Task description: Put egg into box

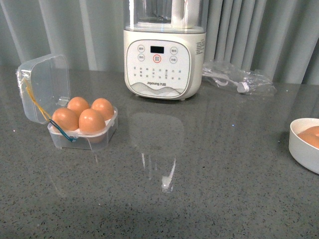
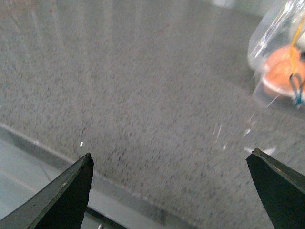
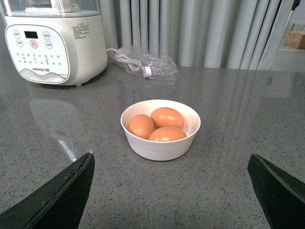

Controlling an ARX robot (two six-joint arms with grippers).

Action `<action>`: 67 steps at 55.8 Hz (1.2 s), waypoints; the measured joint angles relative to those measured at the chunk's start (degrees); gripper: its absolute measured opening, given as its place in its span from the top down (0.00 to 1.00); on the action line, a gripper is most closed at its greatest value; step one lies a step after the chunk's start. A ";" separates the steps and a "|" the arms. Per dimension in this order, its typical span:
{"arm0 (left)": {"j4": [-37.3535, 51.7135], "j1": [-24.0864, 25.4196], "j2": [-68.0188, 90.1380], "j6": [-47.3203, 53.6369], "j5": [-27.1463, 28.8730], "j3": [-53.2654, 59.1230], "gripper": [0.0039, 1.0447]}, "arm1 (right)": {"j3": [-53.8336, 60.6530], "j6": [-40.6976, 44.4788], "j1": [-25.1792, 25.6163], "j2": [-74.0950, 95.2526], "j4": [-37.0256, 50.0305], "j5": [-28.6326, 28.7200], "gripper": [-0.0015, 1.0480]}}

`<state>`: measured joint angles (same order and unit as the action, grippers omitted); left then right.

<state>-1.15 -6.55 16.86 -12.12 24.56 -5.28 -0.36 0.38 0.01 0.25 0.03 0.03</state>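
Observation:
The clear egg box (image 1: pixel 82 137) stands at the left of the grey counter, lid (image 1: pixel 44 87) hinged open and upright. All its slots hold brown eggs (image 1: pixel 91 121). Part of the box (image 2: pixel 281 71) shows in the left wrist view, off to one side of my open, empty left gripper (image 2: pixel 171 157). Three more brown eggs (image 3: pixel 167 117) lie in a white bowl (image 3: pixel 160 148) at the right edge (image 1: pixel 302 149). My right gripper (image 3: pixel 171 160) is open and empty, back from the bowl. Neither arm shows in the front view.
A white Joyoung blender (image 1: pixel 163 55) stands at the back middle of the counter. A clear plastic bag with a cable (image 1: pixel 238 79) lies to its right. Grey curtains hang behind. The counter's edge (image 2: pixel 47 157) runs under the left gripper.

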 joint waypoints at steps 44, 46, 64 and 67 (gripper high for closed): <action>27.06 22.40 56.87 9.27 -35.32 -31.47 0.06 | 0.00 0.00 0.00 0.00 0.00 0.00 0.07; 26.45 22.73 58.53 9.70 -35.28 -32.96 0.06 | 0.00 0.00 0.00 0.00 0.00 0.00 0.07; 20.96 22.58 71.30 11.43 -32.89 -46.25 0.06 | 0.00 0.00 0.00 0.00 0.00 0.00 0.07; 20.63 21.90 72.85 11.52 -32.13 -47.82 0.06 | 0.00 0.00 0.00 0.00 0.00 0.00 0.07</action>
<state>19.49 15.35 89.71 -0.60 -7.57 -53.10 -0.36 0.38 0.01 0.25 0.03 0.03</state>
